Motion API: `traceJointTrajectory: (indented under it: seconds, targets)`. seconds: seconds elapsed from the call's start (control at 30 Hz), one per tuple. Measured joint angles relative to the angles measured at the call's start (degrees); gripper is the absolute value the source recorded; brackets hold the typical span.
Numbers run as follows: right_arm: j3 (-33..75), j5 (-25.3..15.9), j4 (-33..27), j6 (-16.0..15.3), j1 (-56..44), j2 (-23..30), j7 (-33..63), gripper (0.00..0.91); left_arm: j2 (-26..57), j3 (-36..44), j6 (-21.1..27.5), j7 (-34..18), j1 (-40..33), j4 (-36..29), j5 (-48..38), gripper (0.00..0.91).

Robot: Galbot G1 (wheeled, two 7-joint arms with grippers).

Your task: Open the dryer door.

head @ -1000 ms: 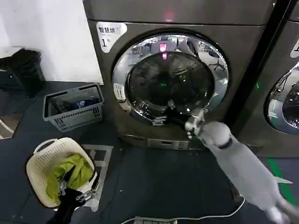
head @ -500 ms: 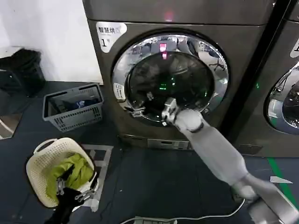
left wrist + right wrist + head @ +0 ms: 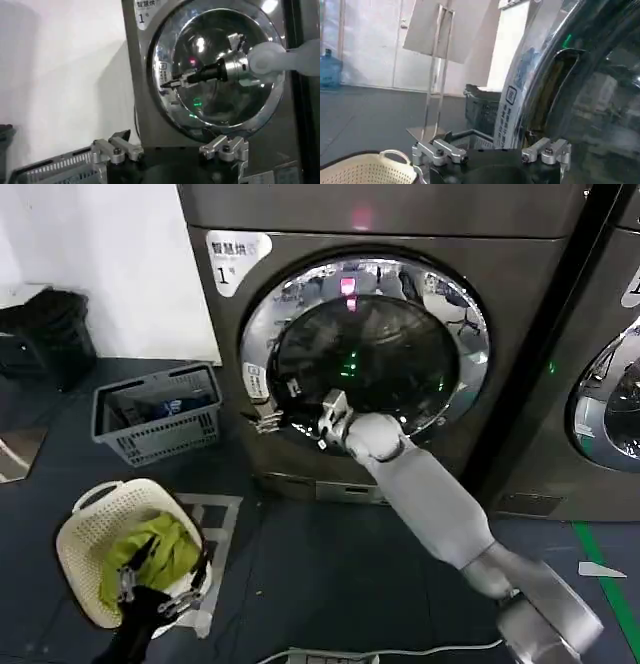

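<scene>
The dryer door [image 3: 380, 349], a chrome ring around dark glass, sits in the front of the dark grey machine stickered "1" and looks shut against it. My right arm reaches across the door's lower half. Its gripper [image 3: 266, 421] is open, at the door's left rim by the small white label. The left wrist view shows that right gripper [image 3: 172, 81] pointing at the door [image 3: 215, 105] there. From the right wrist, the open gripper [image 3: 492, 145] faces the rim's edge and the door [image 3: 600, 100]. My left gripper [image 3: 160, 599] hangs open, low over the white basket; its own camera shows the gripper [image 3: 170, 144].
A grey crate [image 3: 155, 416] stands on the floor left of the machine. A white basket [image 3: 85, 534] with green clothing is in front of it. A second chrome-ringed machine [image 3: 610, 399] stands at the right, a black bin [image 3: 55, 334] far left, a cable [image 3: 400, 652] on the floor.
My right arm has swept left across the door, from its lower right rim to its left rim. The door and my left arm have not visibly moved.
</scene>
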Motion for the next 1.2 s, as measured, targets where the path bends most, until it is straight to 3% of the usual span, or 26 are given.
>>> traceJointTrajectory:
  seconds: [0.2, 0.47, 0.73, 1.07, 1.2]
  targets:
    - [0.0, 3.9, 3.6, -0.2, -1.9, -3.0, -3.9, 0.907, 1.7, -1.1, 5.3, -0.9, -1.6, -0.3, -1.9, 0.907]
    - [1.1, 9.8, 10.3, -0.8, -5.0, -8.8, -11.9, 0.907, 6.3, -3.5, 16.3, -2.1, -5.6, -1.2, -9.8, 0.907]
    - [2.2, 12.9, 16.0, 0.2, -8.0, -13.8, -21.3, 0.907, 11.8, -5.6, 17.7, -2.8, -12.0, 2.2, -16.2, 0.907]
    - [2.7, 14.0, 19.9, 0.1, -10.5, -18.5, -29.2, 0.907, 18.1, -3.3, 17.5, 3.8, -19.9, 6.5, -23.7, 0.907]
    - [3.6, 14.4, 21.3, 1.5, -11.8, -20.3, -30.3, 0.907, 21.5, -0.5, 16.5, 6.7, -23.9, 8.7, -26.8, 0.907]
